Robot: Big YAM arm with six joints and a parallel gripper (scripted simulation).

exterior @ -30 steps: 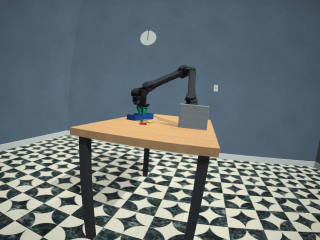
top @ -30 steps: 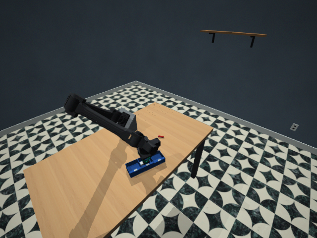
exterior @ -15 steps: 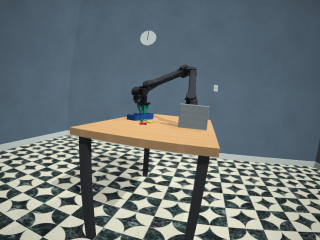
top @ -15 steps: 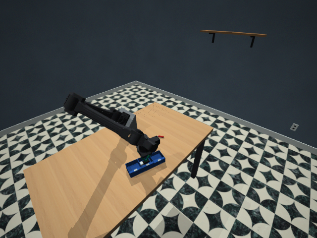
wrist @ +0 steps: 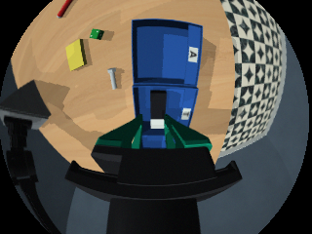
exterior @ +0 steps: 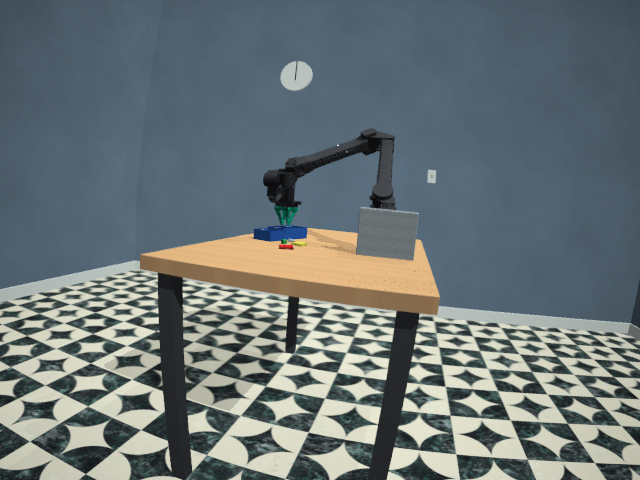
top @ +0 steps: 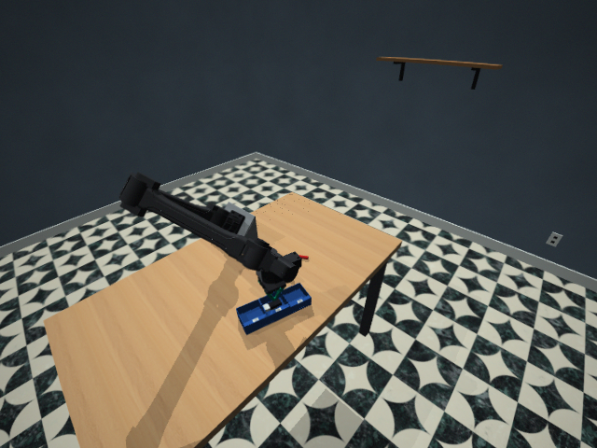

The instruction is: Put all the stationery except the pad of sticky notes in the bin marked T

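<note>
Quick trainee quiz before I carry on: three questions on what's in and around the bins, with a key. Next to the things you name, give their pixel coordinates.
1. Which letter marks the bin holding the black-and-white block [top: 273,304] [wrist: 157,104]?
a) A
b) T

2. True or false: the flat yellow rectangular pad [exterior: 299,243] [wrist: 75,55] lies on the wooden table [top: 159,328] [exterior: 248,258] [wrist: 97,102], outside the bins.

3. Fill in the colour: in the wrist view, the small cube [exterior: 283,241] [wrist: 97,34] between the yellow pad and the bins is ____.

Key: 1 b; 2 true; 3 green.
</note>
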